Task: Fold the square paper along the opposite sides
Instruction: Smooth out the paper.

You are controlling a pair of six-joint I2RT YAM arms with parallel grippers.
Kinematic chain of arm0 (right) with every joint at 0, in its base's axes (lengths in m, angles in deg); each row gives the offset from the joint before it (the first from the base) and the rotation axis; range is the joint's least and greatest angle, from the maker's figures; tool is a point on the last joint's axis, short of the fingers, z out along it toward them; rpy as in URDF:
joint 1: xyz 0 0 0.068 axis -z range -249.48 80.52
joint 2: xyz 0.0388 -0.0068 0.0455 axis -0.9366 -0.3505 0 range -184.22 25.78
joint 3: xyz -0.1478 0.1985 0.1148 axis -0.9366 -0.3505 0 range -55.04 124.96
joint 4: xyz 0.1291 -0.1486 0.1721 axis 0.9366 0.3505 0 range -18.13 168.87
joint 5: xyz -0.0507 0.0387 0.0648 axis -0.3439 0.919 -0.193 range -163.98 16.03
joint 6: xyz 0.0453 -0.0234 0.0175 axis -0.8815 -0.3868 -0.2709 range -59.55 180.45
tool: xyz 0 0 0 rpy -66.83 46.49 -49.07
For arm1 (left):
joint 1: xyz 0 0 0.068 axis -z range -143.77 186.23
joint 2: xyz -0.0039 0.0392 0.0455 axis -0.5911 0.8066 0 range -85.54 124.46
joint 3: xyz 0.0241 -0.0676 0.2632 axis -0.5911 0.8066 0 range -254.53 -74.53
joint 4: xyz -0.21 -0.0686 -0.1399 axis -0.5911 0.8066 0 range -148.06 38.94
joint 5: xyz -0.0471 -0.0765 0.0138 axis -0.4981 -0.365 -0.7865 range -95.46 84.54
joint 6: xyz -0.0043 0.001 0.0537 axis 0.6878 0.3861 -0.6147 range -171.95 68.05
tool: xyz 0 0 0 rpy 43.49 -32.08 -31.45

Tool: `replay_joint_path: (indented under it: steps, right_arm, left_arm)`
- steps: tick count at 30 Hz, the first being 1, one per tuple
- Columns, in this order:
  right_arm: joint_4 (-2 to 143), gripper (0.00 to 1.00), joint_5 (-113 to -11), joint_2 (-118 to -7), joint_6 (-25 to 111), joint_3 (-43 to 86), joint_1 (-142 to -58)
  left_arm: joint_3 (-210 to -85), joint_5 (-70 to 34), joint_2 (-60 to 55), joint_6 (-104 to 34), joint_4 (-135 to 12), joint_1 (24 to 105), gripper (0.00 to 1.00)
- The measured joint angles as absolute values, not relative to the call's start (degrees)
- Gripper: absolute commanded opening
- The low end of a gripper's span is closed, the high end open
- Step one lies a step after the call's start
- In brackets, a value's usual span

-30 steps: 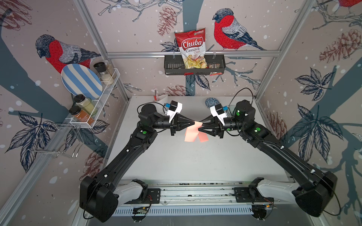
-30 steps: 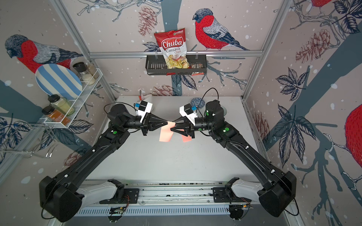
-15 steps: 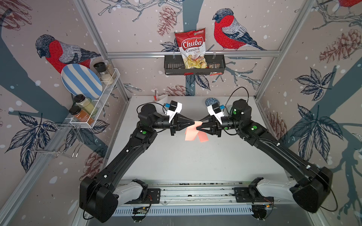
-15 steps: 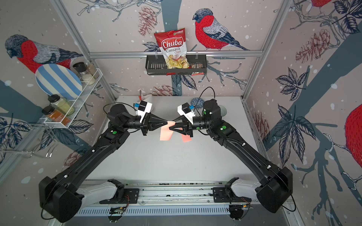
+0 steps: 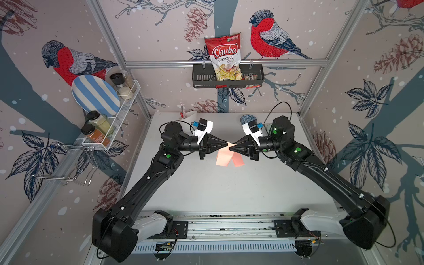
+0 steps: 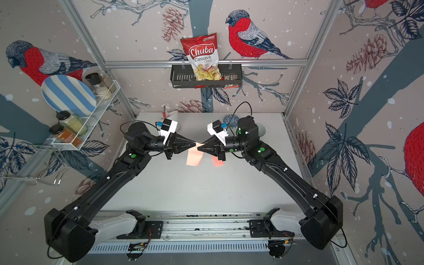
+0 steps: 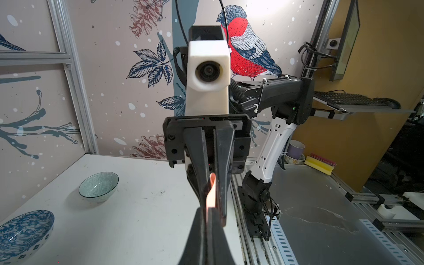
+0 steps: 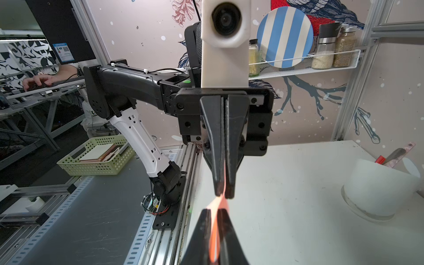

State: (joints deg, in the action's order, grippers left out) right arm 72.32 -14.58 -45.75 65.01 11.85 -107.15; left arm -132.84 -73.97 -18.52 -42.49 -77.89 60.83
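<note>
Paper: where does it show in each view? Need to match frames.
Top view: paper hangs below where left gripper and right gripper meet.
Top view: paper, same spot.
Left wrist: edge-on strip running between both grippers' fingers.
Right wrist: edge-on strip, likewise.
Shared landmark: the facing gripper tips, in all four.

Twin matte-black arms, white at the base.
Black angular shells on left arm [image 5: 142, 190] and right arm [image 5: 339, 183], white base links [image 5: 151, 223] on a silver rail [image 5: 229, 227], green status lights [image 5: 168, 156] near the wrists. White camera housings [image 5: 205, 128] with round black lenses above black cone-tapered fingers of left gripper [image 5: 227, 144] and right gripper [image 5: 230, 149]; dark screw heads in the gripper blocks; thin black cable [image 5: 281, 102] looped behind the right wrist.
</note>
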Motion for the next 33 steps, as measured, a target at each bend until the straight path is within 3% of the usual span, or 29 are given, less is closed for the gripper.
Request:
replay_joint_path:
  steps: [7, 9, 10, 17, 22, 25, 28, 33]
  right_arm:
    - [71.9, 0.0, -14.7, -45.7, 65.0, 11.7, -107.3]
    - [71.9, 0.22, -14.9, -45.7, 65.0, 11.7, -107.3]
    - [71.9, 0.27, -15.1, -45.7, 64.9, 11.7, -107.3]
    - [70.8, 0.35, -15.1, -47.2, 64.8, 11.5, -107.5]
    - [70.4, 0.28, -15.1, -48.7, 64.3, 11.8, -107.7]
    - [70.3, 0.18, -15.1, -48.9, 63.5, 12.0, -107.8]
    - [70.3, 0.0, -15.0, -48.9, 63.5, 12.0, -107.9]
    - [70.6, 0.0, -15.1, -48.3, 63.5, 12.0, -107.9]
  left_arm:
    - [-132.8, -73.7, -18.9, -42.9, -77.1, 60.8, 0.0]
    - [-132.8, -73.6, -19.2, -42.9, -76.7, 60.8, 0.0]
    - [-132.8, -73.5, -19.3, -42.9, -76.6, 60.8, 0.0]
    - [-132.8, -72.9, -19.5, -42.9, -76.7, 60.9, 0.0]
    - [-132.8, -72.9, -19.1, -42.8, -76.7, 61.2, 0.0]
    - [-132.8, -72.9, -19.1, -42.8, -76.7, 61.2, 0.0]
    - [-132.8, -72.9, -19.1, -42.8, -76.7, 61.2, 0.0]
    - [-132.9, -72.9, -19.1, -43.0, -76.7, 61.3, 0.0]
